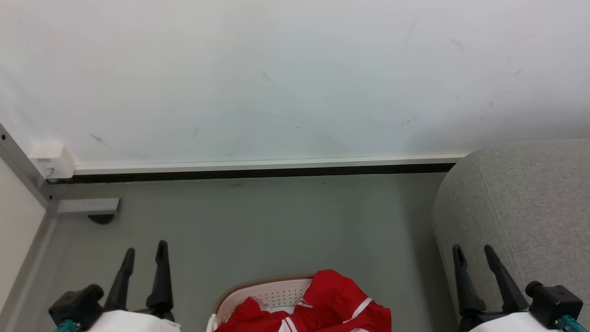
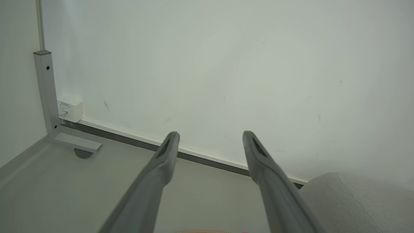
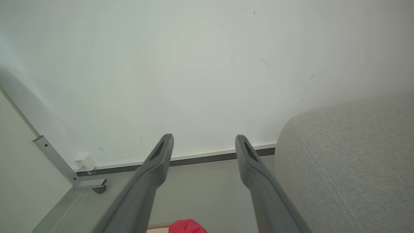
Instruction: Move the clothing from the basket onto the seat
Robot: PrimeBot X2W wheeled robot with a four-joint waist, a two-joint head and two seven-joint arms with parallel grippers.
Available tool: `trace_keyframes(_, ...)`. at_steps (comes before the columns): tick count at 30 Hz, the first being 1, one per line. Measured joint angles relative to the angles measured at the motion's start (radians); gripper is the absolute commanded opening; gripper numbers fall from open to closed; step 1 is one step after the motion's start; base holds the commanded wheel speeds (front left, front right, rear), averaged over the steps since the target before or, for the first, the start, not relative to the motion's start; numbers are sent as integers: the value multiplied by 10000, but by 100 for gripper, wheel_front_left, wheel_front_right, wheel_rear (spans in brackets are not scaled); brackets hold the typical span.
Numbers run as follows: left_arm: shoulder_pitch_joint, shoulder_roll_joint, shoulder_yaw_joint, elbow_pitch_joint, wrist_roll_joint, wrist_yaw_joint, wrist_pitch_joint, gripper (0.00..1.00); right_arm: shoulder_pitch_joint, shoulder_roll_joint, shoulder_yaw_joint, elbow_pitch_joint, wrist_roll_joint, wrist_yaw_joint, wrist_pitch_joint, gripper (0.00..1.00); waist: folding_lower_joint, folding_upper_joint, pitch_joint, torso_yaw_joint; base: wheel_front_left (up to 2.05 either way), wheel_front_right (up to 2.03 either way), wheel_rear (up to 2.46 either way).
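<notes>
Head view: the left gripper [image 1: 146, 247] and right gripper [image 1: 472, 249] stand at the lower corners, each with its two dark fingers spread apart and nothing between them. The red-and-white clothing [image 1: 341, 299] is heaped in the basket [image 1: 258, 282] at the bottom edge, spilling over its right side. The basket rests on the grey floor [image 1: 276, 221] between the two arms. The seat [image 1: 521, 198] rises at the right, bare of garments where visible, with the right gripper in front of its rounded end. Left wrist view: the left gripper [image 2: 211, 134] points over the floor toward the white wall [image 2: 207, 64], jaws wide and empty, with a corner of the seat at lower right and a sliver of the basket's brown rim at the bottom edge. Right wrist view: the right gripper [image 3: 204, 138] is likewise spread and empty, with a red fold of the clothing [image 3: 187, 226] just below its fingers and the seat close on its right. By this showing the job stands at its opening step, with no garment grasped. The next move appears to call for one arm to drop toward the heap, likely the right, which is nearer both pile and seat, then to pinch a fold firmly enough that the loose cloth lifts clear of the rim.
</notes>
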Motion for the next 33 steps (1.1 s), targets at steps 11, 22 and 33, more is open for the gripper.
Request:
trace_keyframes(11, 10, 31, -67, 71, 892, 12, -278, 100, -4, -12, 92, 46, -650, 0, -242, 100, 0, 0, 5, -51, 0, 0, 0)
trace_keyframes(22, -7, 50, -54, 128, 1802, -21, -479, 100, -34, -17, 234, 19, -1313, 0, -453, 100, 0, 0, 34, -62, 0, 0, 0)
trace_keyframes(33, -40, 54, -44, 59, 2514, -42, -673, 100, -34, -27, 230, -75, -1964, 0, -648, 100, -1, 0, 35, -61, 0, 0, 0)
